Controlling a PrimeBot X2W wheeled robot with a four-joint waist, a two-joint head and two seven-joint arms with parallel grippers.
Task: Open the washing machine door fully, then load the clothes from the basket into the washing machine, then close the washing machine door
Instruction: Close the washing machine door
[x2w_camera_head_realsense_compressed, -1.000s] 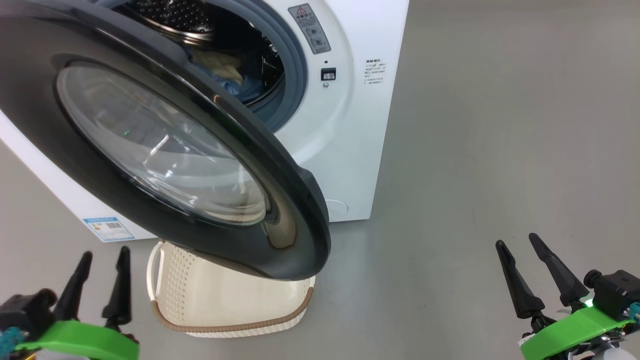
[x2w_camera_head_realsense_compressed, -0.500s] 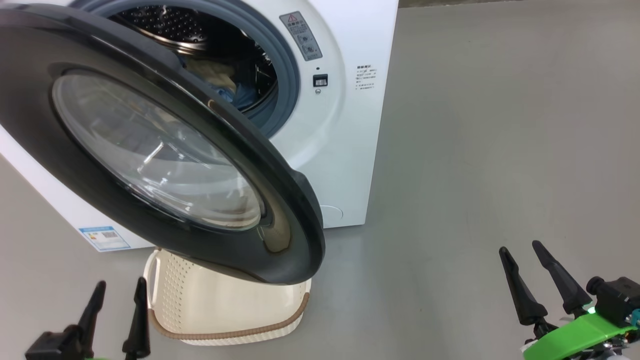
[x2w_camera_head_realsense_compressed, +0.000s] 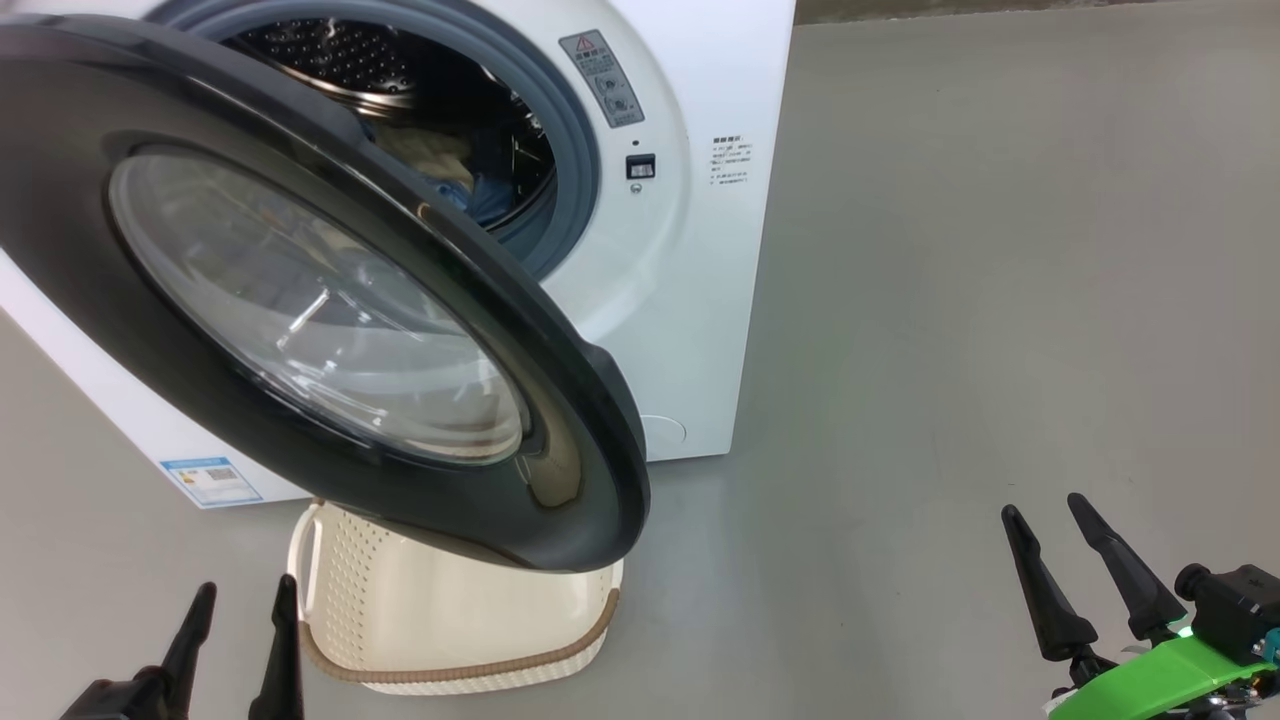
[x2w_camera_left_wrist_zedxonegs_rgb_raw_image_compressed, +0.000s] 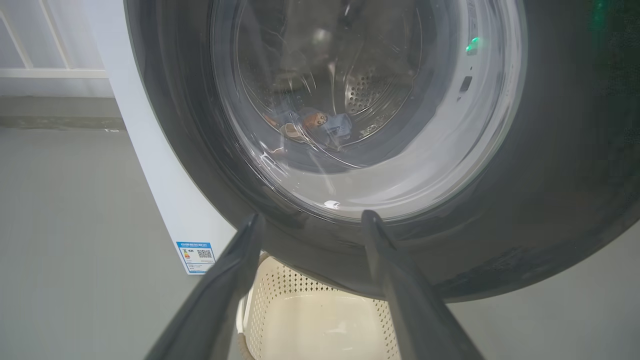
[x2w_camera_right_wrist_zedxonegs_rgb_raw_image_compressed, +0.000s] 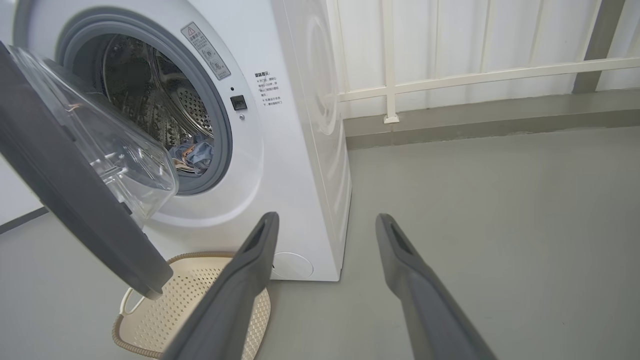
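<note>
- Left hand (x2w_camera_head_realsense_compressed: 248, 585): the fingers stand fully apart and hold nothing. It sits low at the left, near the basket and below the door, touching neither.
- Washing machine door (x2w_camera_head_realsense_compressed: 320, 310): it stands swung wide out over the basket, apparently hinged at its left side. Expect it to be stiff and fairly heavy, moving only about that hinge. The glossy black rim (x2w_camera_head_realsense_compressed: 610, 440) is probably slippery. Push flat against its free right edge, not on the glass bowl (x2w_camera_head_realsense_compressed: 380, 370).
- Basket (x2w_camera_head_realsense_compressed: 470, 668): it stands on the floor (x2w_camera_head_realsense_compressed: 950, 350) just before the machine, partly under the door. What shows of its inside holds no garment.
- Clothes (x2w_camera_head_realsense_compressed: 450, 165): these soft, light garments lie inside the drum (x2w_camera_head_realsense_compressed: 340, 50). Confirm that none drapes over the gasket (x2w_camera_head_realsense_compressed: 575, 150) before closing.
- Right hand (x2w_camera_head_realsense_compressed: 1044, 504): the fingers are fully spread and empty, and the hand is well apart from the washing machine (x2w_camera_head_realsense_compressed: 690, 300).
</note>
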